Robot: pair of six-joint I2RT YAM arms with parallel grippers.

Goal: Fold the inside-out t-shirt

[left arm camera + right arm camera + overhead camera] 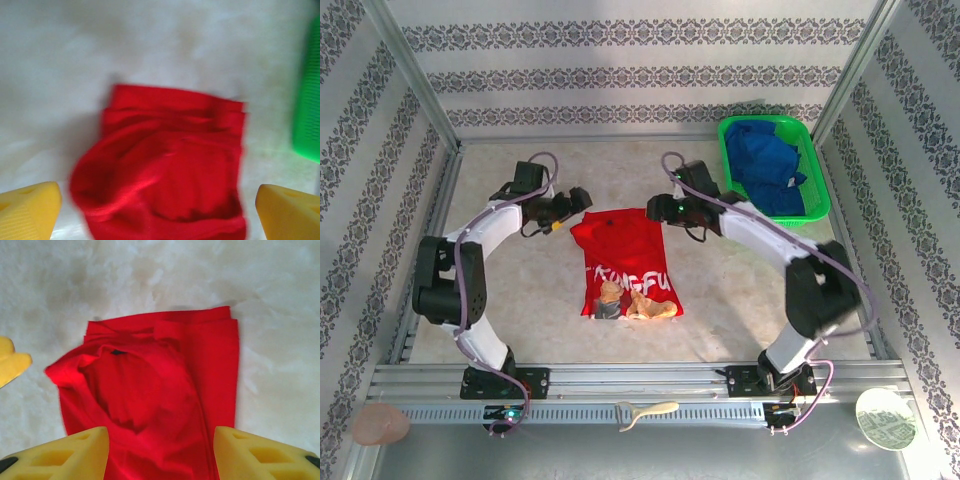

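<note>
The t-shirt (625,262) lies flat at the middle of the table as a narrow red rectangle. White letters and a printed picture show on its near half. My left gripper (578,203) hovers at its far left corner, my right gripper (658,209) at its far right corner. In the left wrist view the red cloth (170,185) bulges in loose folds between the wide-apart yellow fingers (30,210) of the open left gripper (160,217). The right gripper (160,455) also stands open over the shirt (165,385), its fingers (260,452) holding nothing.
A green basket (820,205) with a blue garment (765,165) stands at the back right, and its wall (307,100) shows in the left wrist view. Patterned walls enclose the table (510,290). A metal rail (640,385) runs along the near edge.
</note>
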